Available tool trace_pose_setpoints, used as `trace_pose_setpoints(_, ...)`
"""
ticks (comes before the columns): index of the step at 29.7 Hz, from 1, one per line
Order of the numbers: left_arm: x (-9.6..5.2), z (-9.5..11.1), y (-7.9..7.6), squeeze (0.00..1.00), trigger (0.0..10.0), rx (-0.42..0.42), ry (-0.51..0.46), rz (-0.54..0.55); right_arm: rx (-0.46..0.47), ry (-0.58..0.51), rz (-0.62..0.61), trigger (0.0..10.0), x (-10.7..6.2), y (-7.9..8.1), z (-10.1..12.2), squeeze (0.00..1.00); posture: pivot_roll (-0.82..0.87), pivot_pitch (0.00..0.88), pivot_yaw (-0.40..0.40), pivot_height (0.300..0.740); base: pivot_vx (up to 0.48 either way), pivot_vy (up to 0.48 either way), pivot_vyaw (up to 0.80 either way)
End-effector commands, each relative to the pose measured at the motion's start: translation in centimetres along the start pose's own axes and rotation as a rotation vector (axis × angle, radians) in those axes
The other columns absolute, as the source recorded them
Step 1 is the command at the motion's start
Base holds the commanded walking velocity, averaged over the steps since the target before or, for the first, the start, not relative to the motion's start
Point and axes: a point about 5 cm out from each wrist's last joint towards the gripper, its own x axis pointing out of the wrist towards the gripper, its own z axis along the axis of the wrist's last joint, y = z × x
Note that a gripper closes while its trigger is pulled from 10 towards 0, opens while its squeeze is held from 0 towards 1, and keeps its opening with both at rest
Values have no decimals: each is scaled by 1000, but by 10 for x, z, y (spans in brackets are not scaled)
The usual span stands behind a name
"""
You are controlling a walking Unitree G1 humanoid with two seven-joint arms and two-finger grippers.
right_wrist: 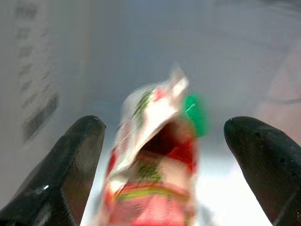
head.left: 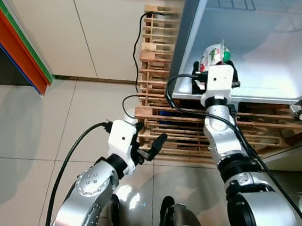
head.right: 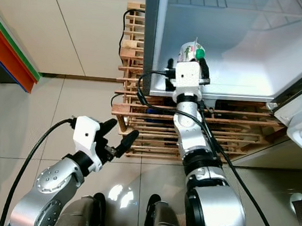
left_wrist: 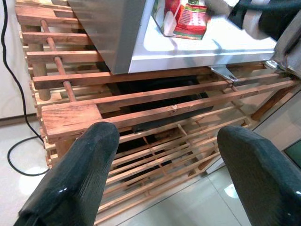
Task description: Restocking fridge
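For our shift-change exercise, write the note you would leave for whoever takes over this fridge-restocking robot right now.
Right gripper: open, fingers on either side of the red and white carton, not closed on it.
Left gripper: open, empty, low in front of the wooden pallet.
Carton stands near the front edge of the fridge floor.
Done: carton is inside.
Left: probably withdraw the right arm; fridge is open.
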Motion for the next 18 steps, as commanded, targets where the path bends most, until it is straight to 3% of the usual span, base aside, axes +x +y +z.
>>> trace_pose_setpoints(1, -1, -5, -3, 0, 10000, -11, 11, -11, 5, -17, -23, 10000, -2, -4, 1, 0, 177, 265, -18, 740, 0, 0, 0)
trace_pose_setpoints(4, -3, -8, -2, 0, 10000, -8, 16, -8, -12, -177, -77, 10000, -2, -15, 28, 0, 171, 266, -18, 740, 0, 0, 0)
trace_pose_setpoints(7, -3, -9, -1, 0, 10000, -5, 20, -9, -16, -222, -106, 10000, -5, -21, 37, 0, 167, 265, -17, 740, 0, 0, 0)
trace_pose_setpoints(15, -2, -10, -1, 0, 10000, -3, 26, -18, -31, -293, -267, 10000, -14, -52, 54, 0, 156, 261, -11, 740, 0, 0, 0)
trace_pose_setpoints(18, 0, -11, -1, 0, 10000, -3, 26, -22, -50, -234, -306, 10000, -18, -63, 44, 0, 150, 257, -10, 740, 0, 0, 0)
